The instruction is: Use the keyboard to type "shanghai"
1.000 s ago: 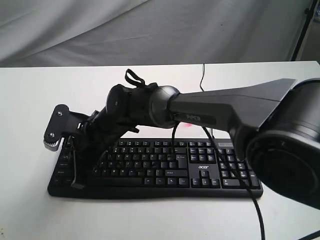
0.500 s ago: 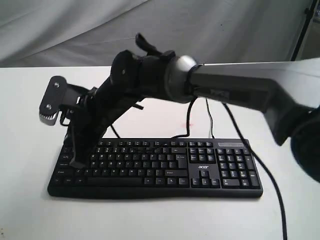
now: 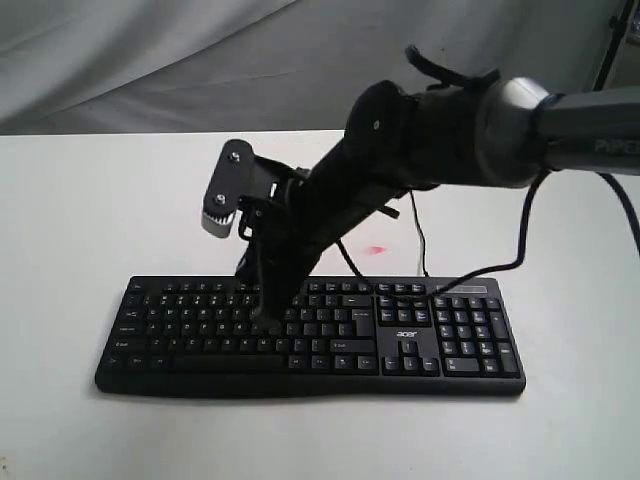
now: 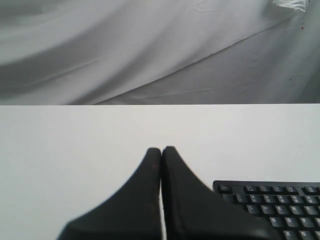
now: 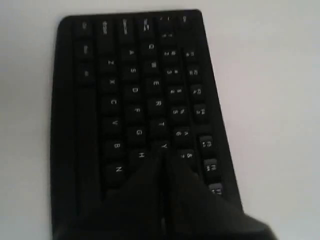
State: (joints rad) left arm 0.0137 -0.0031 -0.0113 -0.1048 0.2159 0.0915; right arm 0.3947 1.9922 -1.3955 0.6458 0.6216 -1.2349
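The kbd (image 3: 400,345) is laid flat on the table (image 3: 70,220), long side across the ext. view. The num pad (image 3: 470,335) is at one end, w/ the acer logo (image 3: 405,334) just beside it toward the kbd's middle. A thin cable (image 3: 419,245) is seen leaving the kbd's rear edge, and a small pink mark (image 3: 377,250) sits on the table just behind that edge, near the cable. A grey cloth (image 3: 150,60) is hung well behind the kbd.

The R arm (image 3: 450,130) is stretched in over the kbd's rear edge from the num-pad side. The R gripper (image 3: 268,318) is pointed steeply down onto the letter block, approx. mid-kbd. Its fingers (image 5: 142,195) are pressed together, no gap, nothing between them. In the R wrist view the tip is placed at the border of the H key (image 5: 142,155) and the Y key (image 5: 163,146). Whether a key is actually touched can't be told.

The L gripper (image 4: 161,149) is held level, out of the ext. view and well away from the kbd, clear of it. Its fingers (image 4: 137,200) are likewise clenched flat against each other, w/ nothing grasped.
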